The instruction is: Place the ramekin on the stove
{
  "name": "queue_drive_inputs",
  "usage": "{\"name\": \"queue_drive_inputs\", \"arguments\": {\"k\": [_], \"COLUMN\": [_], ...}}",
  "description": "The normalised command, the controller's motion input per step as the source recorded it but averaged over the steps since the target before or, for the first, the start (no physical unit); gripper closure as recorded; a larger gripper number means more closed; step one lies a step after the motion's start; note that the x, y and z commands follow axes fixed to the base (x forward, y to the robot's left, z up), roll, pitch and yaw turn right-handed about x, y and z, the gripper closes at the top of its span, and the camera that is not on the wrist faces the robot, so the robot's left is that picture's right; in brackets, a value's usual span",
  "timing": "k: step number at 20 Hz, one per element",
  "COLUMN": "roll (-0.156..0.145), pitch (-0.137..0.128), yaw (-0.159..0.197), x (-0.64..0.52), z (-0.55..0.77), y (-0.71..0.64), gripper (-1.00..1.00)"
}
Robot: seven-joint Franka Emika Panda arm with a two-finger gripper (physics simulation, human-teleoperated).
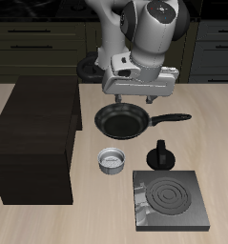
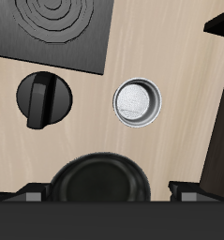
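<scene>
Ramekin [image 2: 138,101] fully visible; stove [image 2: 50,36] cropped; tool fingertips seen.

Pale wood-grain tabletop [image 1: 49,224], matt. The ramekin [image 2: 137,101] shows a dull, speckled metallic grey inside. The stove [image 1: 171,200] looks shiny dark slab; frying pan [image 1: 121,121] black with soft sheen; cabinet [image 1: 34,138] dark matt wood.

Dark kitchen cabinets [image 1: 30,43] with drawer handles line the back, behind a pale wooden table [image 1: 96,214].
</scene>
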Motion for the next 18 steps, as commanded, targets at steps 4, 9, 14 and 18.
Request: {"name": "queue_drive_inputs", "arguments": {"k": [4, 9, 14, 18], "roll": [-0.001, -0.036, -0.008, 0.056], "pitch": [-0.024, 0.003, 0.027, 0.029], "yaw": [0.015, -0.053, -0.065, -0.075], "x": [0.23, 0.31, 0.34, 0.25], "z": [0.0, 0.07, 0.07, 0.05], "y": [0.1, -0.06, -0.11, 0.02], "gripper": [-1.0, -1.0, -1.0, -1.0]}}
